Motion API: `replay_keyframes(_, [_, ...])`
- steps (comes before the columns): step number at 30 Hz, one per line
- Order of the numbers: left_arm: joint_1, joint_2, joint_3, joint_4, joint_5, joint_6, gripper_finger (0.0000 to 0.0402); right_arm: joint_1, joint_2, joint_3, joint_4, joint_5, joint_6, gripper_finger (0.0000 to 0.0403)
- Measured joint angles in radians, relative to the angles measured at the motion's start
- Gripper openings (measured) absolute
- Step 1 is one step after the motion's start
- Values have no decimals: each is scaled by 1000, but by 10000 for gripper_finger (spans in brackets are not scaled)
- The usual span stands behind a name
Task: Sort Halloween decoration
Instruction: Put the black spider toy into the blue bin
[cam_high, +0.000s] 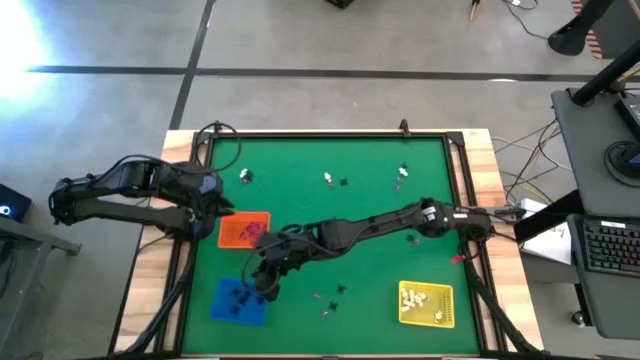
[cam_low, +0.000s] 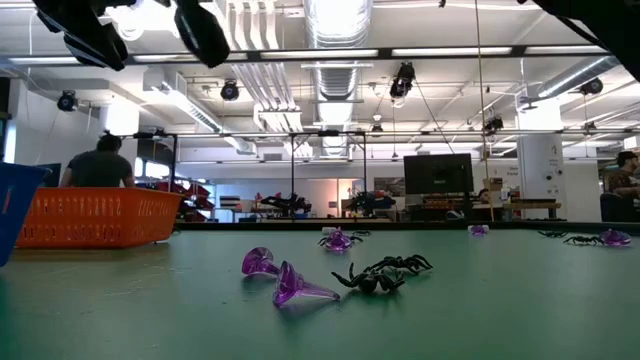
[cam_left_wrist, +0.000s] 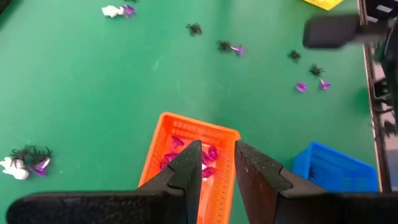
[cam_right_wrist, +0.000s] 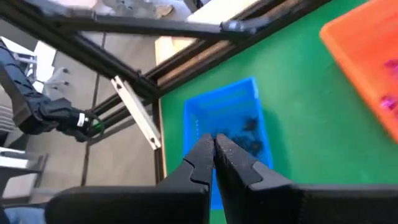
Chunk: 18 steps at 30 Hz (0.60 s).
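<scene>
Tiny Halloween trinkets lie scattered on the green mat: a purple goblet beside a black spider, and more at the far side and near the front. The orange tray holds purple ones, the blue tray black ones, the yellow tray white ones. My left gripper hangs mostly shut above the orange tray's left end, with nothing between its fingers. My right gripper reaches across the mat and hangs shut above the blue tray; I see nothing between its tips.
A black frame and wooden border edge the mat. My right arm stretches across the mat's middle. A desk with a keyboard stands beyond the right edge. A person sits in the room behind.
</scene>
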<state>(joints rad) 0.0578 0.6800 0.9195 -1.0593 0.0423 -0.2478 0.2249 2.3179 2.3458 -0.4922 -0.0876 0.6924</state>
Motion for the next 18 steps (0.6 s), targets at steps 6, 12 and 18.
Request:
replay_keyframes(6, [0,-2,0,21,0,3,77,16,16,0,4,0,15,9])
replay_keyframes(12, [0,1,0,48,0,21,77,19,38,-3,13,-18,7,9])
replay_keyframes(18, [0,5,0,101,0,26,77,19,96,-4,75,-87,7,9])
